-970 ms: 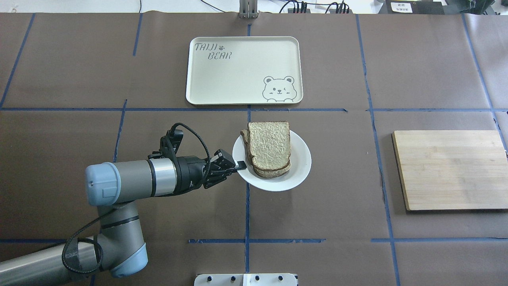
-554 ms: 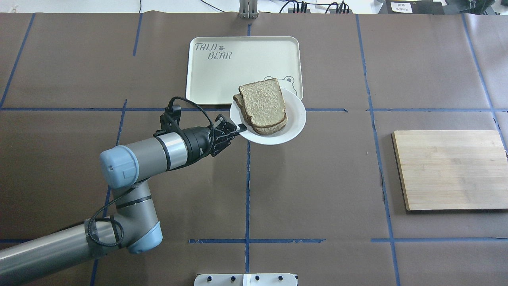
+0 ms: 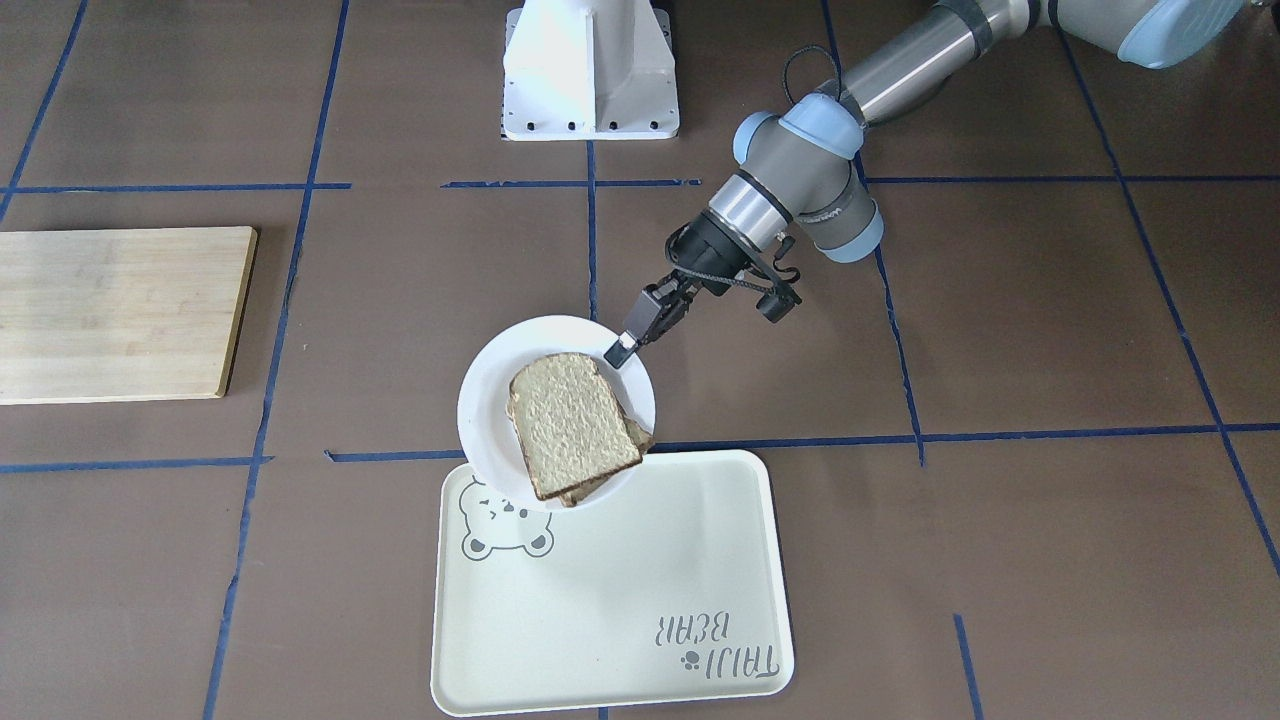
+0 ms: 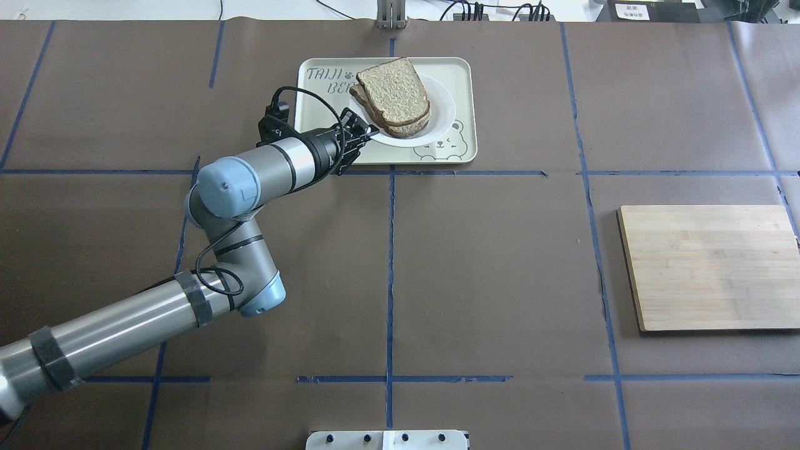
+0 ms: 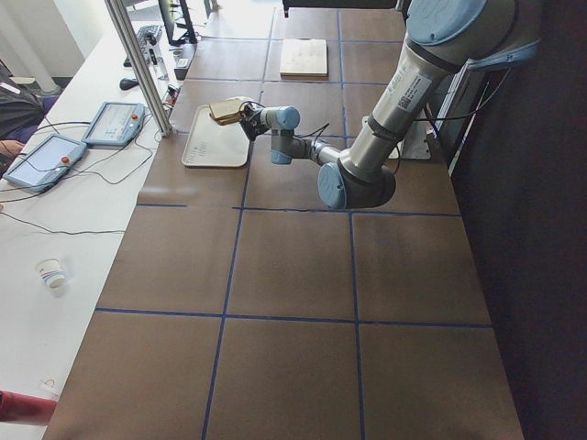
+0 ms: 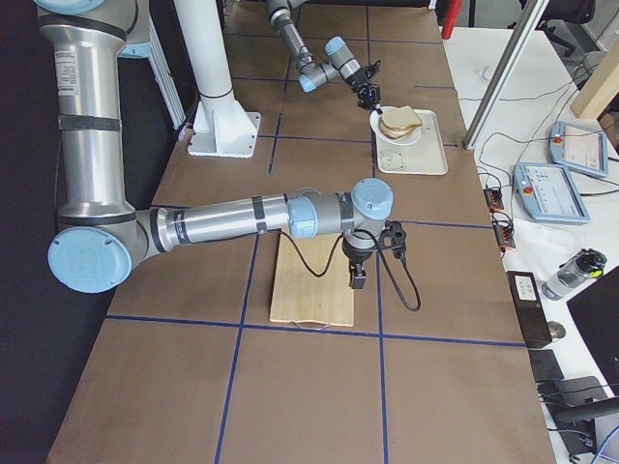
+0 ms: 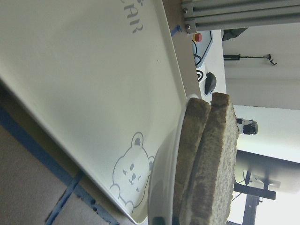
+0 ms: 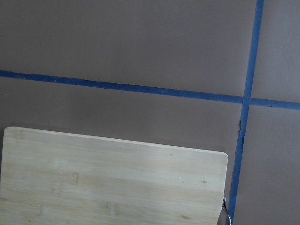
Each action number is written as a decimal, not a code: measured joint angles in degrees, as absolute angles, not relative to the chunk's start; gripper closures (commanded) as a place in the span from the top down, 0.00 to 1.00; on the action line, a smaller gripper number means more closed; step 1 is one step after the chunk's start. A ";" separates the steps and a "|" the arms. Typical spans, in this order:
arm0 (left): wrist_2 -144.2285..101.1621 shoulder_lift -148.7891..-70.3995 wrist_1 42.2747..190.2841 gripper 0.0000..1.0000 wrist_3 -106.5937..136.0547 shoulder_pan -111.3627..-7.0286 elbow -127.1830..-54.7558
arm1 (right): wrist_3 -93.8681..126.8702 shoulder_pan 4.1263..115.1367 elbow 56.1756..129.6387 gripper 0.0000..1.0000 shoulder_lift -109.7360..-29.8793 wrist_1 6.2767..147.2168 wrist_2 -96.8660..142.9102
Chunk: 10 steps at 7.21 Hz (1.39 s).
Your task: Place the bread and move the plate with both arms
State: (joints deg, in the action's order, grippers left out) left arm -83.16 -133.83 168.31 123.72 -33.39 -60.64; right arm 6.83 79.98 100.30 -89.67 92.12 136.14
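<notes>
My left gripper is shut on the near-left rim of the small white plate and holds it above the cream bear tray. Two slices of bread lie stacked on the plate. In the front-facing view the gripper pinches the plate with the bread over the tray. The left wrist view shows the plate rim, the bread and the tray below. My right gripper hangs over the wooden board; it is open.
A wooden cutting board lies at the right of the table, also in the right wrist view. The white pedestal stands at the robot's side. An aluminium post rises behind the tray.
My left gripper has carried the plate with the bread from the middle of the table away from the robot, to over the tray. The arm has stretched forward.
</notes>
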 measured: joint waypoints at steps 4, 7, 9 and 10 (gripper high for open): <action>-82.83 -138.28 168.23 0.18 124.12 -34.33 -51.14 | 6.79 79.98 100.29 1.00 -89.81 92.15 136.14; -84.07 -138.23 167.99 1.00 123.07 -35.52 -50.78 | 6.94 79.98 100.36 1.00 -89.90 92.11 136.16; -89.51 -136.29 166.12 1.00 120.02 -38.02 -53.21 | 7.02 80.22 100.44 1.00 -89.91 92.11 136.22; -94.99 -132.45 163.58 1.00 118.54 -40.52 -58.47 | 7.03 80.39 100.45 1.00 -89.97 92.11 136.23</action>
